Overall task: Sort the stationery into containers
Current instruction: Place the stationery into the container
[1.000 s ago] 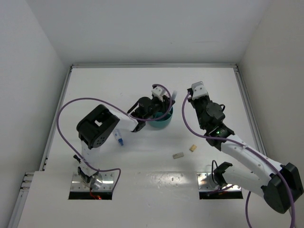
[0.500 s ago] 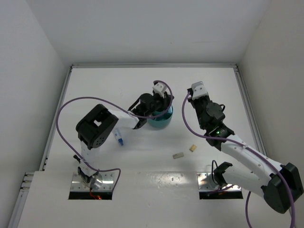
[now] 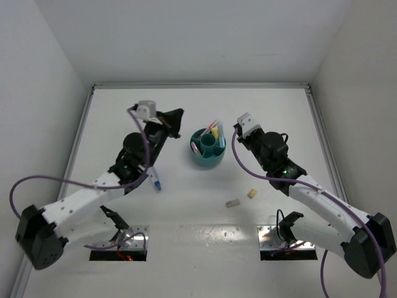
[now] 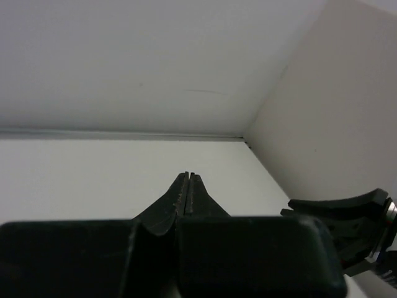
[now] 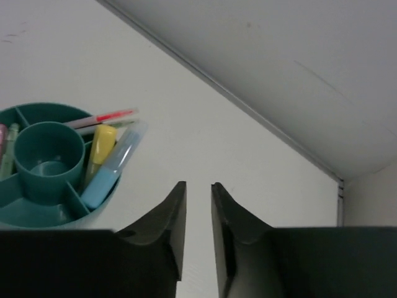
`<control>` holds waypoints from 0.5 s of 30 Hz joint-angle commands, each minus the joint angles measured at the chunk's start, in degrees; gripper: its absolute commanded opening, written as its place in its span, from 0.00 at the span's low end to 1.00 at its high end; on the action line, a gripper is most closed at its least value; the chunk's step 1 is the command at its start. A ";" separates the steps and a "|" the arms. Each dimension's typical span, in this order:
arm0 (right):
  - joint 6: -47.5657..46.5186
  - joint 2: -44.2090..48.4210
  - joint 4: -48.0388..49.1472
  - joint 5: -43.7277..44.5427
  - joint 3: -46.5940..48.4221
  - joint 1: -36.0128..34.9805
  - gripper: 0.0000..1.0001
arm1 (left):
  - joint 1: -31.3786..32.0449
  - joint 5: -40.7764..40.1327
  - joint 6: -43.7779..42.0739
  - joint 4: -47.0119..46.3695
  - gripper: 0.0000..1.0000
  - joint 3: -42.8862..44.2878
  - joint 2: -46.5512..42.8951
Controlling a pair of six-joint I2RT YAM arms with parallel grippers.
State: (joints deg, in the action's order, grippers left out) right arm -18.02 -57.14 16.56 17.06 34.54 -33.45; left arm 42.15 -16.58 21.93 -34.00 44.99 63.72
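Three items lie loose on the tabletop (image 3: 291,112), nearest the arm bases: a grey block (image 3: 232,202), a tan block (image 3: 252,193) just beside it, and a blue-tipped marker (image 3: 156,182) off to the left, close by the left arm's wrist. The blocks are small and flat, so a pinch from above probably skids or flicks them instead of lifting them. The marker's risk is different: the wrist or the purple cable (image 3: 144,146) sweeps it and it rolls off.

Further back sits the teal organiser (image 3: 207,162), mid-tabletop. In its ring compartments are a yellow marker (image 5: 100,146), a pale blue marker (image 5: 111,174) and a pink pen (image 5: 102,117), with their ends poking past the rim. It looks light, so a bump from either arm likely shoves or tips it, and a low pass can snag the pens.

The right end effector (image 5: 198,186) is just right of the organiser, fingers slightly apart and empty. That gap looks narrow for straddling a block.

Farthest, the left end effector (image 3: 172,119) points off towards the back, pinched fully closed on nothing. It has to spread first, or it only pokes things.
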 commanded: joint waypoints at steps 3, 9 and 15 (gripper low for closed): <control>1.94 -2.88 -4.16 -6.59 4.82 0.23 0.00 | 0.56 -18.74 18.20 30.79 0.09 -6.32 -12.29; 3.52 -19.09 -17.15 -18.52 19.20 0.76 0.00 | 0.04 -20.08 27.10 47.34 0.81 -7.72 -20.99; 3.35 -32.75 -29.54 -23.47 36.45 2.77 0.00 | 0.04 -21.82 28.78 56.65 0.82 -8.86 -31.63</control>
State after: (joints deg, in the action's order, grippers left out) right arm -15.14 -87.37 -5.50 -1.67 63.88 -32.14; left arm 42.13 -35.79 48.16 16.16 36.10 36.36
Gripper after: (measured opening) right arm 0.002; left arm 0.819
